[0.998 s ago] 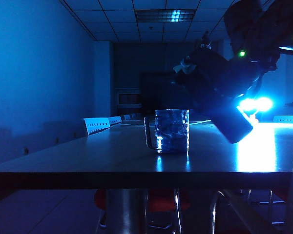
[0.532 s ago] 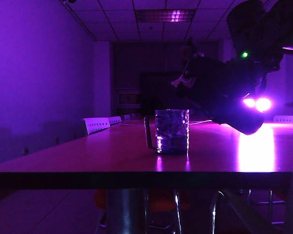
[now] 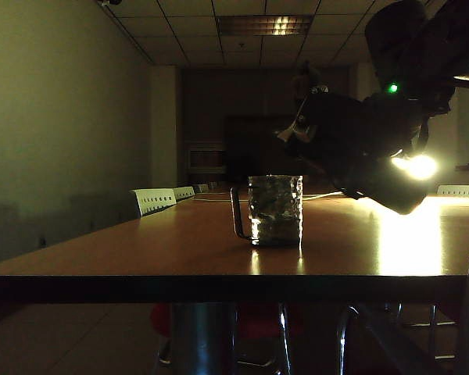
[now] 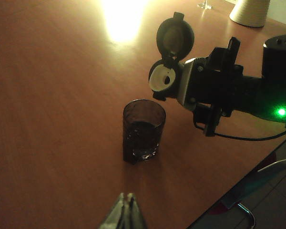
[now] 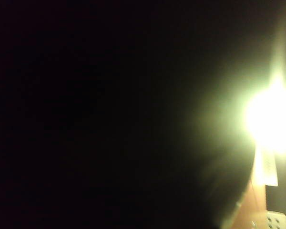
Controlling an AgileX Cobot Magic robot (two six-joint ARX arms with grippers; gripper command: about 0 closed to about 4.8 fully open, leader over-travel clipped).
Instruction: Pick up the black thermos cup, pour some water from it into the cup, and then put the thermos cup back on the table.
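The cup [image 3: 275, 209], a clear dimpled glass mug with a thin dark handle, stands upright near the front of the table [image 3: 141, 250]. Up and to its right, my right gripper [image 3: 352, 148] is shut on the black thermos cup [image 3: 391, 191]. The thermos is tipped nearly level, lid end toward the cup. The left wrist view shows the cup [image 4: 143, 126], the thermos's pale spout [image 4: 163, 78] with the flip lid [image 4: 174, 38] open beside the cup's rim, and the right gripper [image 4: 200, 88] clamped round its body. My left gripper [image 4: 128, 196] hangs shut and empty, short of the cup. The right wrist view is almost black.
A bright lamp [image 3: 418, 166] glares behind the right arm. White chair backs [image 3: 152, 201] line the table's left side. A cream cone-shaped object [image 4: 250, 12] and a glass stem [image 4: 205, 5] stand at the far end. The table's edge [image 4: 229, 191] runs close to the cup.
The right wrist has rolled: the thermos has tipped flatter, base risen, lid end lower toward the cup. The room light went from blue to purple to warm yellow. The cup has not moved.
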